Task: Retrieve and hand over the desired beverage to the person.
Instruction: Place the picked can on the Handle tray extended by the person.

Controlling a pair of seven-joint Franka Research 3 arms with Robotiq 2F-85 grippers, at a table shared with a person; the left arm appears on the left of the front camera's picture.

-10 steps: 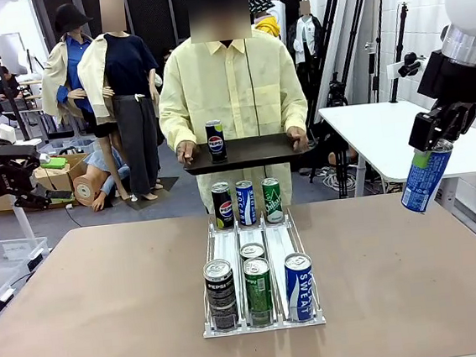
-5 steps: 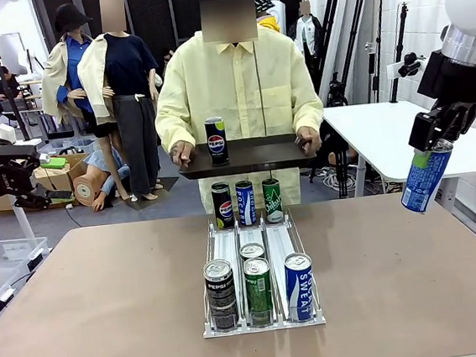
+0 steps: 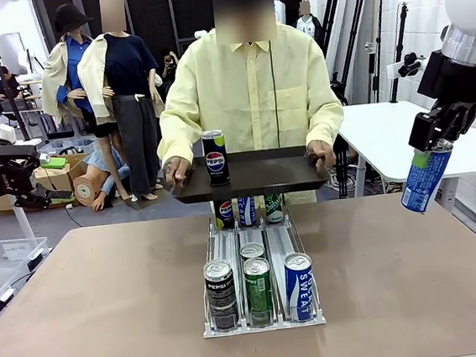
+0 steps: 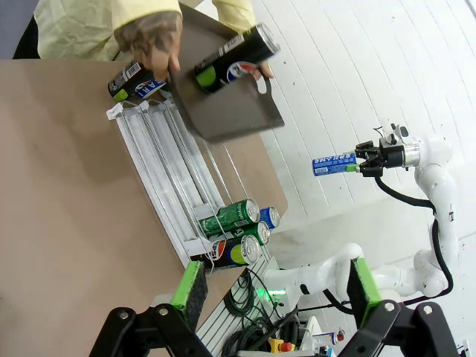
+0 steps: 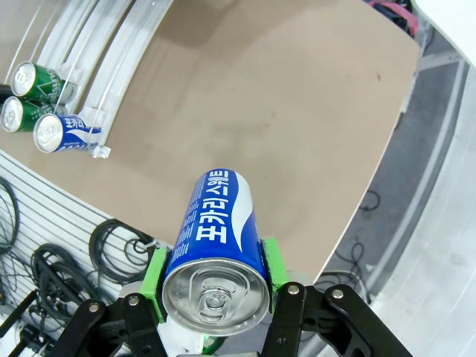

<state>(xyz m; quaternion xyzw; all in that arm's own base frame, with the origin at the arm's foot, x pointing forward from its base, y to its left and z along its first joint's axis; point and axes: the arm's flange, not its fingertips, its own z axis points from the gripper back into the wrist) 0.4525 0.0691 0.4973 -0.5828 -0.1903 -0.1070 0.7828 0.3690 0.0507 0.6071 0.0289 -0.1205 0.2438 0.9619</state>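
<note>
The person has stepped closer to the table than a second ago; the dark tray in both hands now sits lower and nearer, covering the tops of the three back cans in the rack. A Pepsi can stands upright on the tray's left part, same spot on the tray as before.

Right pincer is unchanged: up high off the table's right edge, clenched on the blue Pocari Sweat can, which hangs tilted below it, well apart from the tray. In the right wrist view the green pads press both sides of that can.

Left pincer: released, fingers spread wide with nothing between them, hovering off the table's left side.

Rack front row unchanged: Pepsi, green can, Sweat can.
</note>
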